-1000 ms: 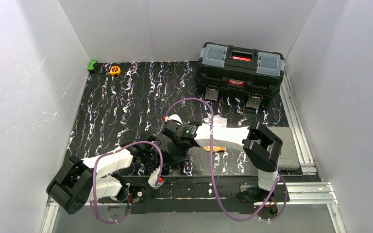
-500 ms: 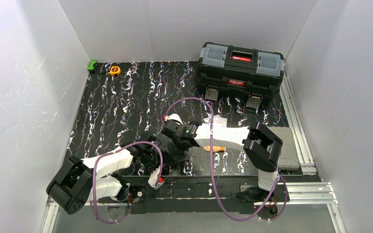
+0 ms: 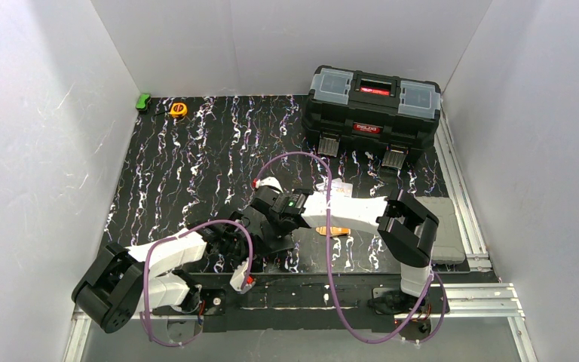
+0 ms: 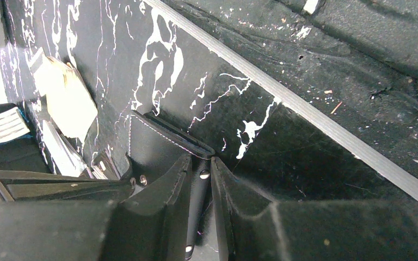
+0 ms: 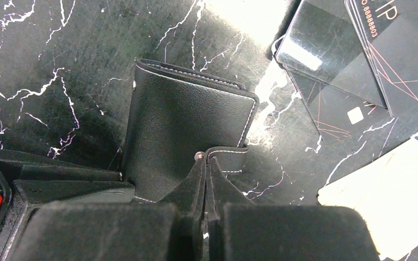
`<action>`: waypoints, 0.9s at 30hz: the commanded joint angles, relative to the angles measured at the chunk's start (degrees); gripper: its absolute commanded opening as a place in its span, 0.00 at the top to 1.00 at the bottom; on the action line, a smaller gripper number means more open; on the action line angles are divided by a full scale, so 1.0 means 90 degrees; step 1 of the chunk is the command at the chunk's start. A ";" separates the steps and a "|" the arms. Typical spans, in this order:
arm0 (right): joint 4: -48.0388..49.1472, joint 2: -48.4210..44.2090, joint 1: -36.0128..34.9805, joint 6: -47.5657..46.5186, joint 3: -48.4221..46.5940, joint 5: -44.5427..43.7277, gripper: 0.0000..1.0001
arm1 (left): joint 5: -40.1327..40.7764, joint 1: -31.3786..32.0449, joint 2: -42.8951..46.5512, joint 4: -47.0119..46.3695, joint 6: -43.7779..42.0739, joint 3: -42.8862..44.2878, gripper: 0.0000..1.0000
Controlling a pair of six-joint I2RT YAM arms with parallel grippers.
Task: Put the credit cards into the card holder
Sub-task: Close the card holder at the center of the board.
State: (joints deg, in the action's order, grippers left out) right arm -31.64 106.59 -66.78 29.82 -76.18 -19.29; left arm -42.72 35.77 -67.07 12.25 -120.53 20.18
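Left fingers (image 4: 163, 198) and right fingers (image 5: 226, 190) clench the card holder (image 5: 188, 125). Uneven pulling — either side — could slip it free.

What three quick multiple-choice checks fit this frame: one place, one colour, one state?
1. Where on the table does the toolbox stand?
A. far right corner
B. near left corner
C. between the arm bases

2. What colour is the card holder on the outside?
A. orange
B. black
C. green

3. How do the right jaws stand?
A. wide open over bare table
B. shut on a card
C. shut on the holder's clasp tab

Key:
1 A, the top view shows it at the far edge, on the right side.
2 B, the right wrist view shows a black leather-like skin with pale stitching.
3 C, the right wrist view shows the jaws pinched together on the tab.
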 commanded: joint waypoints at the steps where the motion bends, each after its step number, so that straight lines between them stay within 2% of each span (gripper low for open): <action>1: 0.0180 -0.0001 -0.0031 0.0114 -0.0081 0.0180 0.99 | 0.0372 0.0047 -0.0109 0.0836 -0.0481 -0.0241 0.81; 27: 0.0430 0.0219 0.0007 0.0249 0.0257 0.0474 0.99 | 0.0391 0.0078 -0.0109 0.0830 -0.0483 -0.0251 0.81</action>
State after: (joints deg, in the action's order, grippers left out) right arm -29.87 106.89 -66.74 30.94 -75.20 -17.37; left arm -42.35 36.12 -66.92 12.25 -120.53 20.18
